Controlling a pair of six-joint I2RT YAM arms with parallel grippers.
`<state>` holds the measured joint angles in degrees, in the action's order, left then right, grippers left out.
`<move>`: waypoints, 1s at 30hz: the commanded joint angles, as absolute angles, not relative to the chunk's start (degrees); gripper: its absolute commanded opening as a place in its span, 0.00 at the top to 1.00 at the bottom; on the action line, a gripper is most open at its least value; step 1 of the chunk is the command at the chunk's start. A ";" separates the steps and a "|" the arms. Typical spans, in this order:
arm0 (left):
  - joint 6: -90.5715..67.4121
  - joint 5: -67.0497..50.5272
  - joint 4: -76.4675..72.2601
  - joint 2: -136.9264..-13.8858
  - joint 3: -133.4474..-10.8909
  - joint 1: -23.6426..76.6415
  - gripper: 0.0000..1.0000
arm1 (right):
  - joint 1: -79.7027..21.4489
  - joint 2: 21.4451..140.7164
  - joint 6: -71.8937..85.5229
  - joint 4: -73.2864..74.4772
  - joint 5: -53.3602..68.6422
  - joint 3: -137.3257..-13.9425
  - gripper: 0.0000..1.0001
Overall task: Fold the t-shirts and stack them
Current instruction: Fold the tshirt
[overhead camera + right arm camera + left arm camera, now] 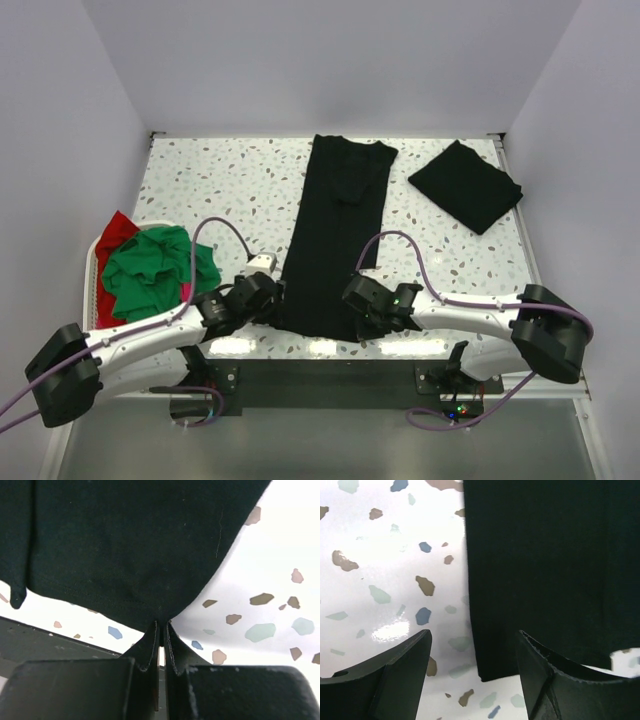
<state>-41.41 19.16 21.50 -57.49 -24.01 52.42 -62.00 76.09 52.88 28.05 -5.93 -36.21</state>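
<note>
A black t-shirt (330, 235), folded into a long strip, lies down the middle of the table. My left gripper (268, 300) is open over its near left corner (492, 672); the corner lies flat between the fingers (405, 665), untouched. My right gripper (362, 305) is shut on the shirt's near right hem (161, 622), which it pinches and lifts slightly. A second black t-shirt (465, 185) lies folded at the far right. Green (155, 270), red (118, 232) and magenta (186, 292) shirts are heaped in the basket at left.
The white plastic basket (97, 262) stands at the table's left edge beside my left arm. The speckled tabletop (220, 185) ends at a dark front rail (45, 640) just below the shirt's hem. Walls close in the table at back and sides.
</note>
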 commanded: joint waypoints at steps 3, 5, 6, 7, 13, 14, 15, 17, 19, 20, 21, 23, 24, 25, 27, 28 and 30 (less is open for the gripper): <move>-43.06 15.03 20.39 -52.39 -23.47 53.17 0.34 | -62.40 74.97 53.53 33.05 -10.90 -36.48 1.00; -43.24 14.94 20.48 -51.94 -23.38 53.35 0.39 | -62.32 74.88 53.53 32.96 -10.99 -36.30 1.00; -43.24 14.85 20.48 -52.03 -23.38 53.44 0.40 | -62.31 74.71 53.61 32.87 -10.99 -36.04 1.00; -43.24 14.68 20.48 -52.81 -23.38 53.61 0.41 | -62.40 74.45 53.61 32.87 -11.07 -35.95 1.00; -43.33 14.77 21.18 -57.74 -24.08 54.23 0.46 | -62.40 73.13 54.14 32.26 -11.16 -34.63 1.00; -43.33 14.68 21.18 -57.66 -24.08 54.23 0.47 | -62.32 73.04 54.05 32.26 -11.16 -34.63 1.00; -43.24 14.59 21.01 -57.48 -23.91 54.23 0.48 | -62.31 73.04 54.14 32.26 -11.16 -34.54 1.00; -43.24 13.54 20.57 -56.61 -23.56 54.32 0.49 | -62.31 73.47 54.14 32.17 -11.16 -34.54 1.00; -42.89 12.49 19.60 -55.99 -23.12 54.40 0.52 | -62.31 73.65 54.05 31.99 -11.25 -34.54 1.00; -42.72 11.61 19.25 -55.81 -22.94 54.40 0.53 | -62.31 73.91 54.05 32.08 -11.16 -34.54 1.00; -42.63 11.34 18.90 -55.90 -22.68 54.40 0.54 | -62.40 74.09 54.05 31.91 -11.16 -34.72 1.00; -42.37 10.46 18.55 -56.25 -22.59 54.67 0.57 | -62.40 74.09 54.05 31.90 -11.51 -34.80 1.00; -42.36 10.28 18.46 -56.60 -22.67 55.10 0.60 | -62.40 74.00 54.05 31.99 -11.69 -34.80 1.00; -42.36 10.28 18.54 -57.47 -22.68 55.28 0.62 | -62.40 73.92 53.97 31.99 -11.78 -34.80 1.00; -42.36 10.55 18.81 -58.35 -22.94 55.81 0.66 | -62.31 73.48 53.97 32.25 -11.95 -34.98 1.00; -42.36 10.63 18.90 -59.49 -22.94 55.90 0.67 | -62.40 73.30 54.05 32.43 -12.13 -34.89 1.00; -42.36 10.90 19.07 -60.55 -23.29 56.34 0.70 | -62.32 73.39 54.14 32.61 -12.13 -35.07 1.00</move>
